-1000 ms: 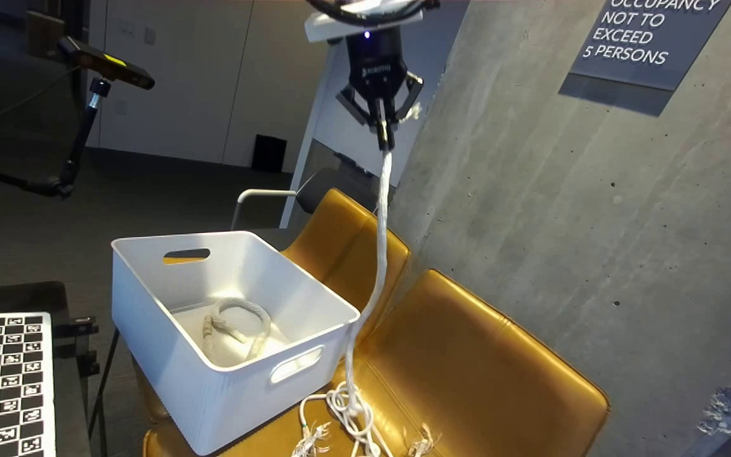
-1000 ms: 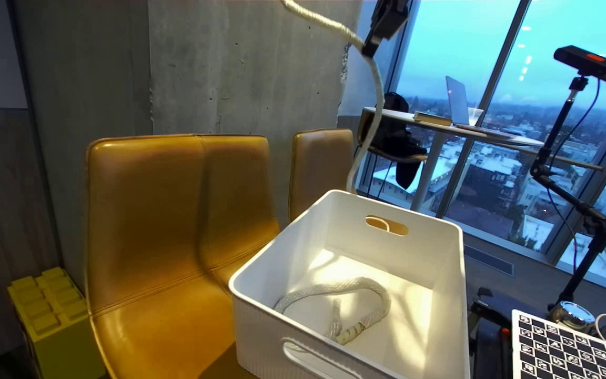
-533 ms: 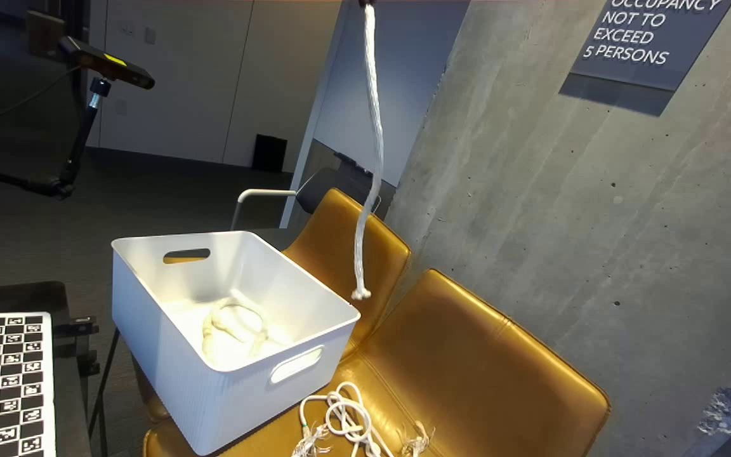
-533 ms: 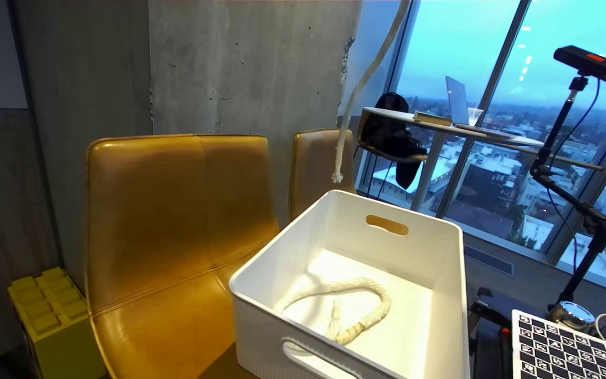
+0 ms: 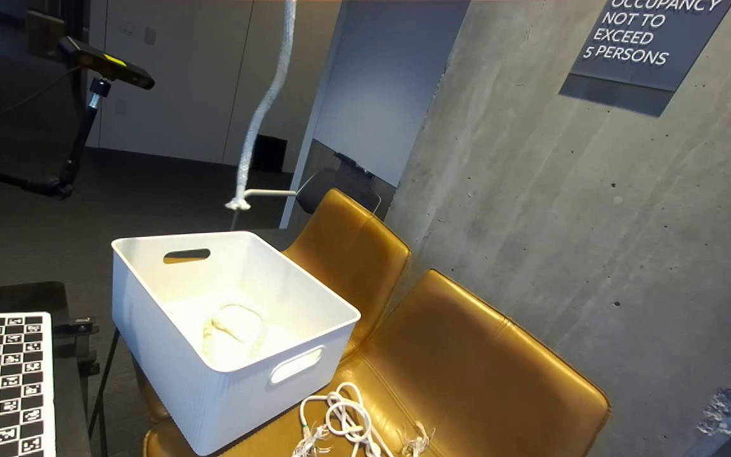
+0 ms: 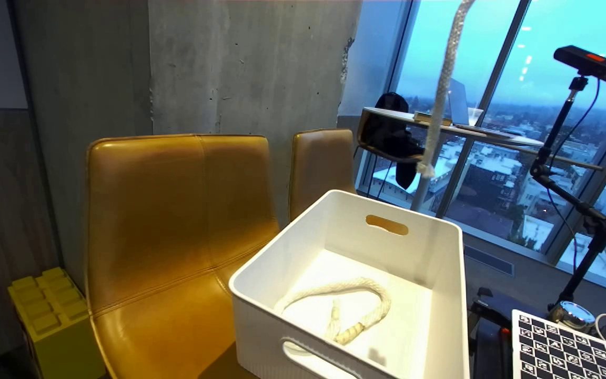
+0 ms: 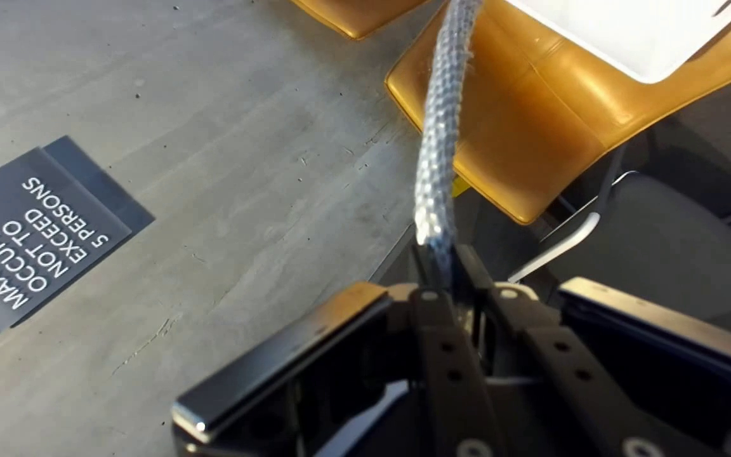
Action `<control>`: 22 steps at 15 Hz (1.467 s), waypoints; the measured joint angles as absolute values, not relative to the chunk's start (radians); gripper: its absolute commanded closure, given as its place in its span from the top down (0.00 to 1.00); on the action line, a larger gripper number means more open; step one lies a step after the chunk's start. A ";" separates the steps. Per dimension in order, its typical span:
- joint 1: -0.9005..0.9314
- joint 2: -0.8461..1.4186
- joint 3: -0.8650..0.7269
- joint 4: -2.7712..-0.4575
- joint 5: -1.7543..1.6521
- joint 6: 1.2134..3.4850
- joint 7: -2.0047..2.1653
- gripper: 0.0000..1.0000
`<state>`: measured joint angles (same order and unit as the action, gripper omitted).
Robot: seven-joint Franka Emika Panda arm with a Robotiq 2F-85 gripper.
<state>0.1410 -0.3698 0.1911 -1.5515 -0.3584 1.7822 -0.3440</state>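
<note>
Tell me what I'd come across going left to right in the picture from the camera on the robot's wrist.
Dark occupancy sign → tan chair cut off by the top edge → pale rope pinched in the gripper → white bin at the top right.

Glare bleached the white bin [image 5: 251, 400] inside
Reflections [image 6: 528, 59] dotted the daylit window [image 6: 537, 92]; the background floor [image 5: 169, 197] lay dim; a faint shadow [image 6: 376, 356] marked the bin's bottom.
</note>
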 measured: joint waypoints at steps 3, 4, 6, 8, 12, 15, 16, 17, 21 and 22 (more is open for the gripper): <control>0.142 -0.404 0.157 -1.664 -0.278 1.798 -0.342 0.02; 0.144 -0.412 0.134 -1.723 -0.232 1.824 -0.344 0.02; 0.148 -0.423 0.079 -1.852 -0.132 1.906 -0.360 0.02; 0.149 -0.429 0.027 -1.978 -0.049 1.994 -0.391 0.02; 0.147 -0.436 -0.051 -2.177 0.031 2.174 -0.441 0.02; 0.143 -0.436 -0.080 -2.282 0.054 2.324 -0.443 0.02; 0.142 -0.436 -0.084 -2.311 0.060 2.369 -0.443 0.02; 0.142 -0.436 -0.085 -2.338 0.064 2.410 -0.443 0.02; 0.143 -0.431 -0.085 -2.422 0.065 2.508 -0.436 0.43; 0.143 -0.428 -0.085 -2.436 0.065 2.516 -0.432 0.49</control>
<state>0.1427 -0.4279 -0.0848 -2.4364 0.0648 2.5161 -0.4323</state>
